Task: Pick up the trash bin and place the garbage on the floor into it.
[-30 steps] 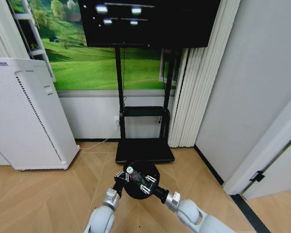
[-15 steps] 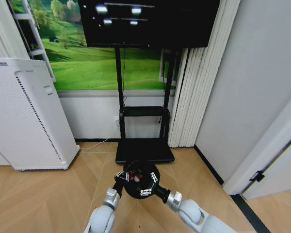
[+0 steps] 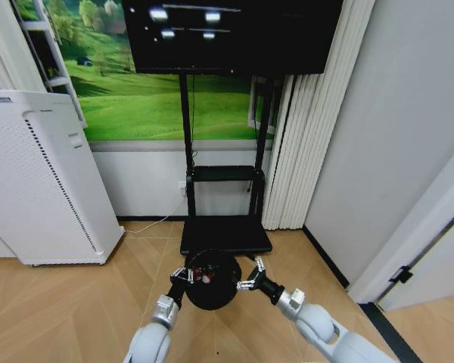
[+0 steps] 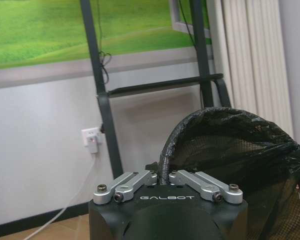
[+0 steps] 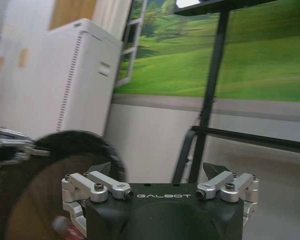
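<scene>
Jaws: left gripper (image 3: 183,275) clamped on trash bin (image 3: 211,280) rim, lower centre; right gripper (image 3: 251,282) spread wide, empty, beside bin's right side.

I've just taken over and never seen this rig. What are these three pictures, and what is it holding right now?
This is a wheeled robot with two arms, each ending in a claw. The wide picture looks down from its head. The other two come from a camera on each wrist. The left claw is shut on the rim of the black mesh trash bin. Red garbage lies inside the bin. The right claw is open beside the bin's other side, holding nothing. A white appliance stands to the left.
</scene>
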Controlling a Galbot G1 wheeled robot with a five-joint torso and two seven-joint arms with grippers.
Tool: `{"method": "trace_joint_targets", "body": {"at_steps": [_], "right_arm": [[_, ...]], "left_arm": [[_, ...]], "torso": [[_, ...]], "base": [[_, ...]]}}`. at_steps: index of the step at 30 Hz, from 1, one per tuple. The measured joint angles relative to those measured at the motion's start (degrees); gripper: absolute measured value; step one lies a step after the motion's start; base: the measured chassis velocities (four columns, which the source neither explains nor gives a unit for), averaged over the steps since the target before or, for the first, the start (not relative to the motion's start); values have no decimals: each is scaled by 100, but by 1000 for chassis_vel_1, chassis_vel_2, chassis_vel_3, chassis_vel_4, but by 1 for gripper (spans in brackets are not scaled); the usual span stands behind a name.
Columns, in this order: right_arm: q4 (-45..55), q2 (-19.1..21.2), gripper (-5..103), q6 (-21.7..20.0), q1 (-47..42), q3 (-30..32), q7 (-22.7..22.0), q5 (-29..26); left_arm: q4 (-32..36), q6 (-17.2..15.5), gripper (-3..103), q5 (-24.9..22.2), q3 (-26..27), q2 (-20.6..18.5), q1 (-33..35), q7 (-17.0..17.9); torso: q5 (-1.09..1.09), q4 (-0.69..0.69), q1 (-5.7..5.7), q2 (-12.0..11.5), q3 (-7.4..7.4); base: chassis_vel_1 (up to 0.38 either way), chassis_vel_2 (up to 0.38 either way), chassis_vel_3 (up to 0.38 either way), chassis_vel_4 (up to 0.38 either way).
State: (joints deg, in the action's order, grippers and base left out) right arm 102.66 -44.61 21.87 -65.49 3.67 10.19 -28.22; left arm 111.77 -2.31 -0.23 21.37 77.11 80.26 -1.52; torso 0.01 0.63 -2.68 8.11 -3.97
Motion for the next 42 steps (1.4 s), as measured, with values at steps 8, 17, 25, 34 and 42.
{"method": "trace_joint_targets", "body": {"at_steps": [8, 17, 25, 34, 42], "right_arm": [[-260, -404, 100, -862, -287, 1066, -1320, 45], [-525, -696, 100, -1421, -732, 2022, -1973, -25], [-274, -857, 100, -1623, -1578, 3234, -1768, -87], [415, -1074, 100, -1827, -2517, 4232, -841, -319], [490, -1219, 100, -1697, -2614, 4262, -706, -190]], "left_arm": [[276, -4, 5, -72, 394, -48, 153, 52], [626, -6, 5, -94, 660, -33, 382, 116], [972, -18, 5, -166, 1001, -4, 618, 125], [1255, -2, 5, -187, 1222, 98, 832, 125], [1409, 50, 5, -172, 1288, 178, 979, 123]], "torso": [[0, 2, 0, 0, 0], [1, 2, 0, 0, 0], [-2, 2, 0, 0, 0], [-2, 3, 0, 1, 0], [-1, 2, 0, 0, 0]], "base": [[0, 0, 0, 0], [0, 0, 0, 0], [0, 0, 0, 0], [0, 0, 0, 0], [0, 0, 0, 0]]}}
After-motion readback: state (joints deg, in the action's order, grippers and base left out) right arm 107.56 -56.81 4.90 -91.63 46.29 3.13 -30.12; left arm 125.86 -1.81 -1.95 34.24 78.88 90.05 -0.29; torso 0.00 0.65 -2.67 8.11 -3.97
